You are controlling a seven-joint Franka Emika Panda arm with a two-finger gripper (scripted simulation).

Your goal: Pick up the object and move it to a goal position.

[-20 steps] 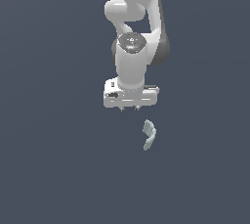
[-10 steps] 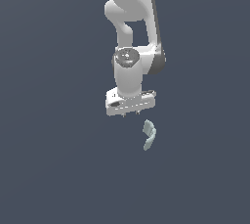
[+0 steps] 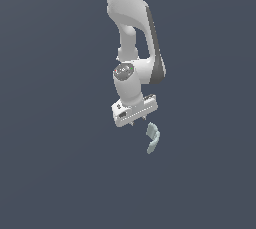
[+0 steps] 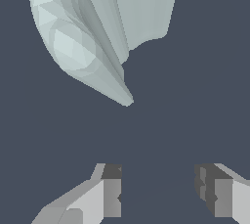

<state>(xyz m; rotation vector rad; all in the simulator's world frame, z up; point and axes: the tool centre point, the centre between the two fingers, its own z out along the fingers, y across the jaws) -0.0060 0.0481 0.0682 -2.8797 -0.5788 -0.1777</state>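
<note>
The object [image 3: 153,138] is a small pale grey-green bent flat piece lying on the dark grey floor, just below and to the exterior view's right of my gripper [image 3: 137,120]. The white gripper hangs from the arm, tilted, with its short fingers pointing down. In the wrist view the object [image 4: 93,32] fills the far part of the picture, apart from the two fingertips [image 4: 111,191]. The gripper [image 4: 158,189] is open and empty, with a wide gap between the fingers.
The white arm [image 3: 132,28] rises above the gripper to the picture's top edge. The dark grey floor [image 3: 55,163] spreads plain all around.
The arm has leaned and lowered the gripper, closer to the object, and the hand has tilted. The object has not moved.
</note>
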